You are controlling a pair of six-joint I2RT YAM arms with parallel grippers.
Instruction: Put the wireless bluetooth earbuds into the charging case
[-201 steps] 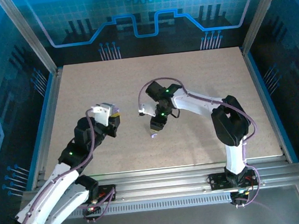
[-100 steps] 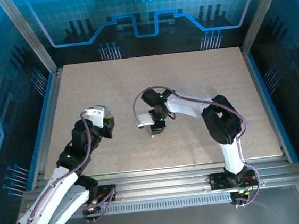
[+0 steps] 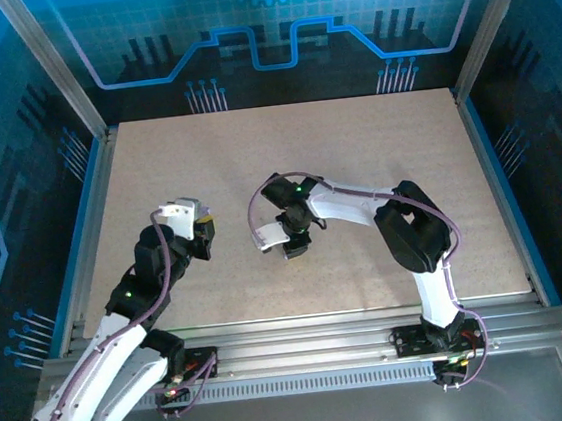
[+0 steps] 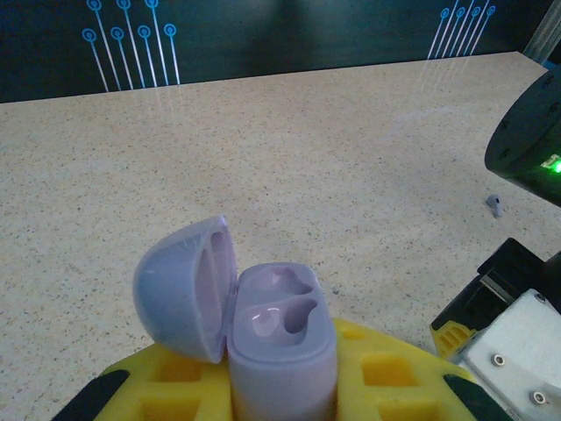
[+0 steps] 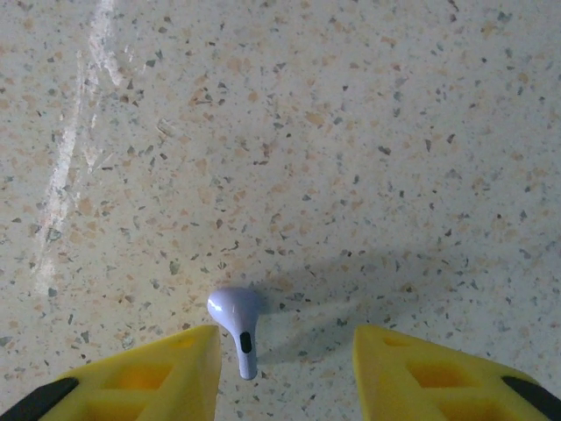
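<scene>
Yellow-tipped right claw (image 5: 287, 340) has apparently lowered, open astride the earbud (image 5: 237, 323); left claw (image 4: 280, 386) clamps the charging case (image 4: 285, 307).

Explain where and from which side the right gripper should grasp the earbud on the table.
Probably the stem below the bulb, from straight above. The earbud lies flat on the table, stem pointing back toward the open right gripper, whose jaws would close across its narrow sides.

no readable text, labels, brands or numbers anywhere
</scene>
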